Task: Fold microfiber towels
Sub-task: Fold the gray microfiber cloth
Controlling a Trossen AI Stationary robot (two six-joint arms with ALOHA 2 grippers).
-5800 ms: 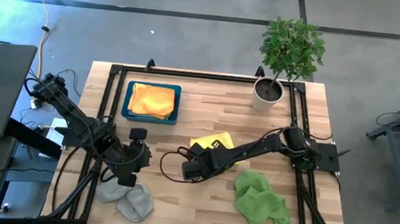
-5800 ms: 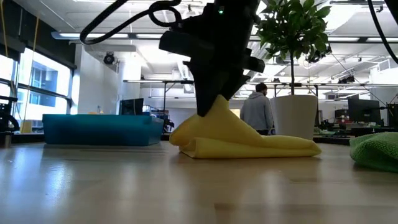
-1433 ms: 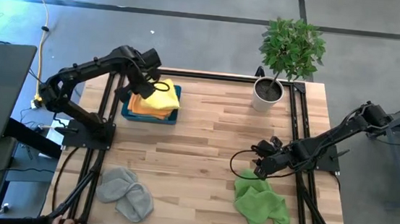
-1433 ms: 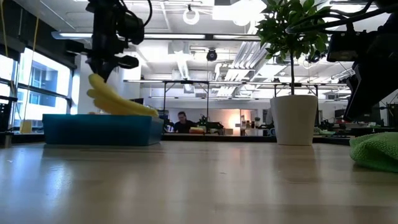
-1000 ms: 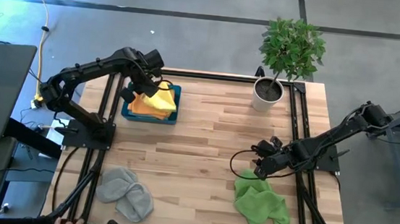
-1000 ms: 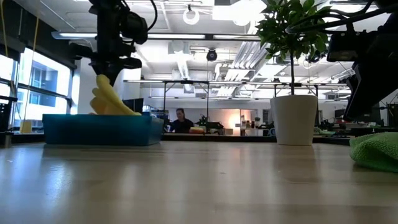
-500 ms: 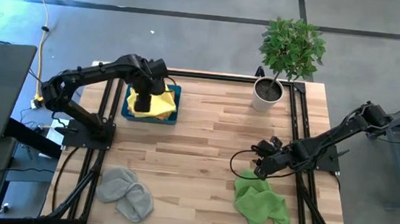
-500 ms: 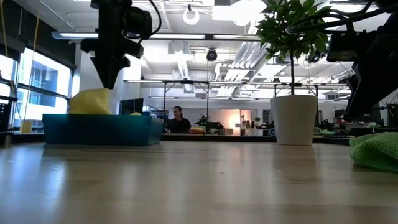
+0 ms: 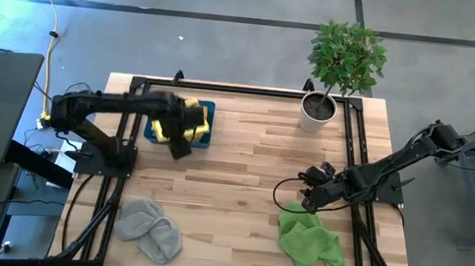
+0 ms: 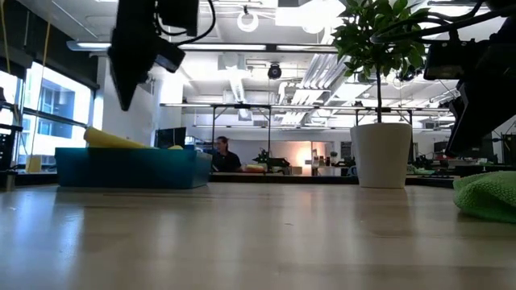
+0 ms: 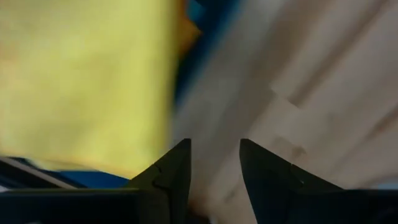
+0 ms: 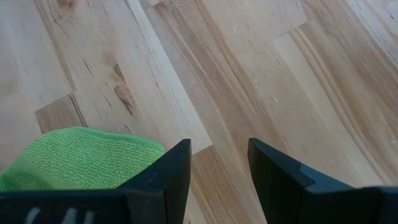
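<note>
A yellow towel (image 9: 189, 118) lies in the dark teal tray (image 9: 208, 106) at the far left of the table; it also shows in the left wrist view (image 11: 81, 81). My left gripper (image 9: 179, 148) points down, open, above the tray's near edge; it holds nothing (image 11: 214, 163). A green towel (image 9: 310, 238) lies crumpled at the near right, and a grey towel (image 9: 150, 227) at the near left. My right gripper (image 9: 306, 187) hovers open at the green towel's far edge (image 12: 81, 158), with nothing between its fingers (image 12: 217, 163).
A potted plant (image 9: 319, 107) stands at the far right corner. A black frame (image 9: 241, 89) runs along the table's edges. Bare wood lies between the tray and the green towel. In the low view, the tray (image 10: 129, 167) sits left and the pot (image 10: 380, 153) right.
My left gripper has let go of the yellow towel, which has dropped and settled flat in the tray. The gripper has then swung to the tray's near edge, rolling about its own axis. My right arm has moved from the table's middle to the green towel.
</note>
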